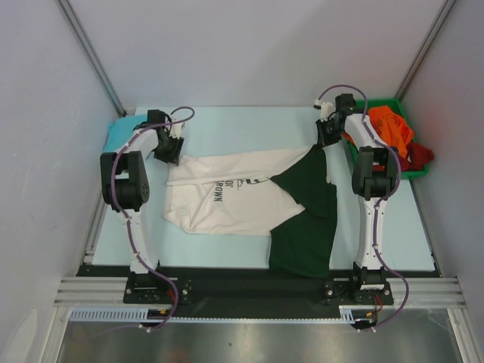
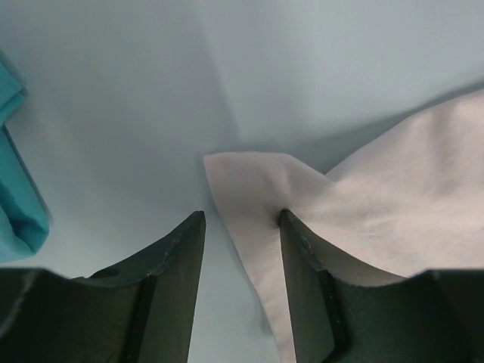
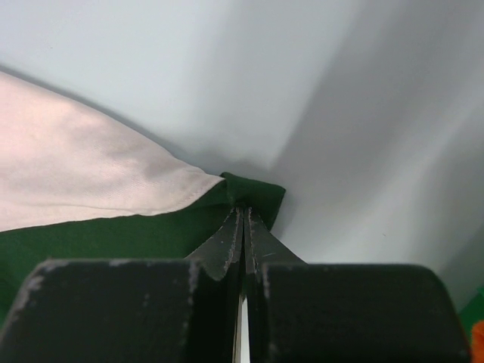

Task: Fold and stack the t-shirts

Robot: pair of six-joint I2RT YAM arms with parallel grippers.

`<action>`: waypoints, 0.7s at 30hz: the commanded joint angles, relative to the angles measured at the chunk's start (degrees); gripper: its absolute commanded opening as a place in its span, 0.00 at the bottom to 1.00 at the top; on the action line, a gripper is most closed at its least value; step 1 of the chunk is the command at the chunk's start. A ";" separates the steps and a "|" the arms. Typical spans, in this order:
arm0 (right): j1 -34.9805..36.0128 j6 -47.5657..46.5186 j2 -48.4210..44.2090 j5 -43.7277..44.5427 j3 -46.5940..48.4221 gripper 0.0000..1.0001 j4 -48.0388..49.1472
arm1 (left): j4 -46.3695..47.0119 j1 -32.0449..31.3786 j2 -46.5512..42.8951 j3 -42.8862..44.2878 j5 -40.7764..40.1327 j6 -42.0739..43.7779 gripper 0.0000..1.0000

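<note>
Left arm: the left arm (image 1: 127, 181) is rising from its base at the near edge, bending at the elbow and reaching toward the far left of the worktop (image 1: 249, 125).
Right arm: the right arm (image 1: 374, 178) is standing taller, folding over at the top and pointing down at the far right.
Cream t-shirt: the cream t-shirt (image 1: 227, 204) is lying spread across the middle of the worktop between the two arms, with one dark green sleeve (image 1: 306, 227) trailing toward the near edge.
Writing: the dark print (image 1: 218, 193) is running sideways across the chest; only "ROWN" is reading clearly, and the letters beside it are too small to tell.
Left gripper: the left gripper (image 2: 240, 215) is hovering low with its jaws apart, one finger touching a cream corner.
Right gripper: the right gripper (image 3: 243, 210) is pinching a dark green fold of the cream t-shirt, jaws pressed together.
Teal t-shirt: the teal t-shirt (image 1: 119, 134) is lying at the far left edge.
Green bin: the green bin (image 1: 382, 101) is sitting at the far right, holding an orange t-shirt (image 1: 389, 125) and a dark red t-shirt (image 1: 420, 156).
</note>
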 commanded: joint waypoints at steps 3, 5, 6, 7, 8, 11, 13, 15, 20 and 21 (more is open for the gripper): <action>1.18 -0.98 -1.97 0.69 0.73 0.00 -0.58 | 0.63 0.13 1.98 4.12 0.37 -0.26 0.49; 1.18 -1.07 -1.97 0.78 0.64 0.00 -0.67 | 0.19 0.13 2.51 4.21 1.07 -0.18 0.49; 1.18 -1.15 -1.97 0.86 0.64 0.00 -0.58 | -0.07 0.13 2.60 4.21 2.12 -0.09 0.48; 1.27 -1.24 -1.97 1.04 0.56 0.00 -0.67 | -0.24 0.13 2.78 4.12 2.65 0.00 0.42; 1.27 -1.24 -1.89 1.13 0.55 0.00 -0.67 | -0.51 0.04 2.86 4.03 3.01 0.00 0.38; 1.62 -1.33 -1.80 1.30 0.64 0.00 -0.58 | -0.42 0.13 3.65 3.86 3.01 0.00 0.25; 1.79 -1.42 -1.71 1.65 0.64 0.00 -0.50 | -0.25 0.04 4.18 3.94 2.31 -0.09 0.19; 1.79 -1.33 -1.36 2.09 0.82 0.00 -0.23 | 0.54 0.04 5.06 4.38 0.29 -0.26 0.01; 1.01 -1.24 -0.39 3.58 1.43 0.00 0.56 | 2.39 0.13 5.85 6.49 -3.83 -1.23 0.00; 0.66 -1.16 -0.04 3.85 2.22 0.00 0.82 | 2.56 0.13 6.38 7.10 -4.19 -1.41 0.00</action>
